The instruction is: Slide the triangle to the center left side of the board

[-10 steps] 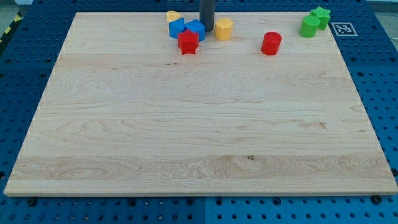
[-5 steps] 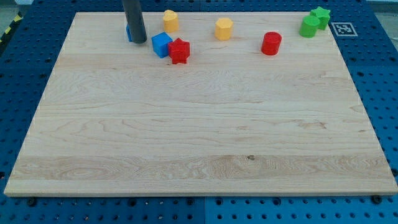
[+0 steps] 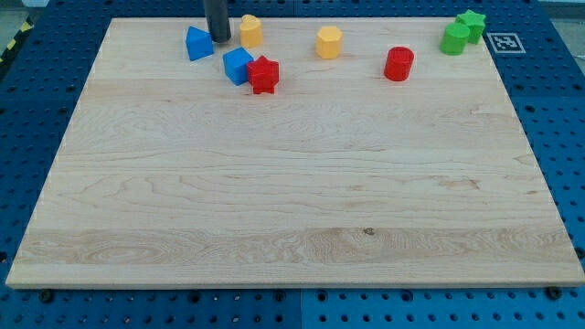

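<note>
Triangle: the blue triangle [image 3: 197,43] lies near the board's top-left corner, close to the top edge — well short of the middle of the left side where it is meant to go.

My tip: my tip [image 3: 219,40] is down on the board [image 3: 274,210] just to the right of the triangle, between it and the yellow block [image 3: 250,30]; a sliver of wood shows between tip and triangle, so I judge them apart, not touching.

Rod end: there is nothing on it that could open, close or hold — it is a bare rod that can only push.

Why this placing: standing to the triangle's right and near the top edge puts the tip behind the block for a shove toward the left edge and down — my guess, given the goal.

Neighbours: a blue cube [image 3: 238,65] and a red star-like block [image 3: 264,74] touch each other just below the tip, near enough to be clipped by a downward sweep.

Further off: a yellow hexagonal block [image 3: 329,42], a red cylinder [image 3: 398,64], and two green blocks [image 3: 462,32] together at the top-right corner.
</note>
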Robot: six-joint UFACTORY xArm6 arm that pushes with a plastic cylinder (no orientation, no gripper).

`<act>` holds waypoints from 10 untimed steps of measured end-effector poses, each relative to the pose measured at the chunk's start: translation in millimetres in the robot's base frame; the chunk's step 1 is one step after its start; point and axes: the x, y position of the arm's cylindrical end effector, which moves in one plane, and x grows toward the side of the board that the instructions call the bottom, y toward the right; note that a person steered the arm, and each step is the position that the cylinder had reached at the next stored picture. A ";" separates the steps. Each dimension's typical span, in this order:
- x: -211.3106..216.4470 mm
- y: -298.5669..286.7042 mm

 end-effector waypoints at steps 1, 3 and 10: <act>10.8 -6.8; 12.7 -49.6; 106.9 -52.6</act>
